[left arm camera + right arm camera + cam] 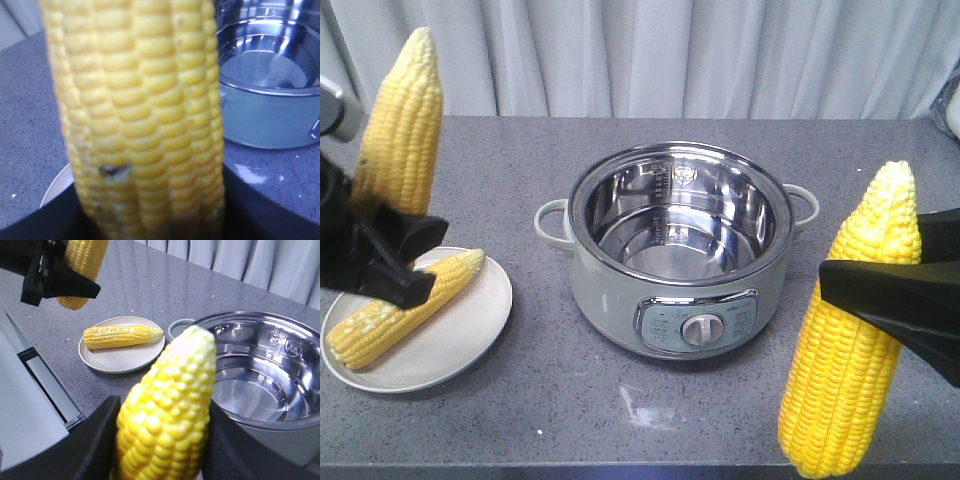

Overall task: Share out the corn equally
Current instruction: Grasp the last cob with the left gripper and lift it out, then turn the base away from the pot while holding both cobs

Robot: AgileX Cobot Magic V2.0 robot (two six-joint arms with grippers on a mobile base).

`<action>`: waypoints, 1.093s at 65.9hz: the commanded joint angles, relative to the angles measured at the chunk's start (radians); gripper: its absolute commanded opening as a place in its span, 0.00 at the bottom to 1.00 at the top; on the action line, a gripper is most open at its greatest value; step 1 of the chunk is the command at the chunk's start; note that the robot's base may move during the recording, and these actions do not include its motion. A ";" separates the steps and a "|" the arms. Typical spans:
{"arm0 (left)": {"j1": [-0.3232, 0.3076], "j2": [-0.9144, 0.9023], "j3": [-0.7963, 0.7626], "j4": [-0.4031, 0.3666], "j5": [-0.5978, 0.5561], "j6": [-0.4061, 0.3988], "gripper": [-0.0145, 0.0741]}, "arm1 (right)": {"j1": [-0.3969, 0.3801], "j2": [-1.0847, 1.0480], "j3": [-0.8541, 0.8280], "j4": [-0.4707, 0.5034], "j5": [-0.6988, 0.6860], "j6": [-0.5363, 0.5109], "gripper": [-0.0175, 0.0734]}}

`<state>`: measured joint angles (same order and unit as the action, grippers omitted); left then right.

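Front view: the left gripper (395,245) clamps one cob (402,115) nearly upright, tip up, near the plate (470,335). The right gripper (865,285) clamps another cob (850,370) upright beside the electric cooker (620,290). A third cob (405,305) lies on the plate, tip toward the electric cooker.
Left wrist: kernel rows run vertically.
Right wrist: the pale tip points up.

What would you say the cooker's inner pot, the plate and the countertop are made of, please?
Inner pot: polished stainless steel by the look, with mirror reflections and stamped markings. Plate: probably glazed ceramic, possibly melamine; off-white, smooth, softly glossy. Countertop: grey speckled stone or stone-look composite, fairly matt, with one faint glare patch.
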<state>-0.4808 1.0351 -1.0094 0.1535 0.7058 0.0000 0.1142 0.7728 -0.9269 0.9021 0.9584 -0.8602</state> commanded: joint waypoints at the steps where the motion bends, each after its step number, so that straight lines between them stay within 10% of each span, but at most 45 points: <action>1: -0.001 -0.071 0.029 0.006 -0.077 0.000 0.52 | 0.000 -0.004 -0.025 0.050 -0.040 -0.008 0.42; 72: -0.001 -0.306 0.225 0.003 -0.037 0.000 0.52 | 0.000 -0.004 -0.025 0.050 -0.040 -0.008 0.42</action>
<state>-0.4808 0.7330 -0.7566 0.1535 0.7329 0.0000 0.1142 0.7728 -0.9269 0.9021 0.9584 -0.8602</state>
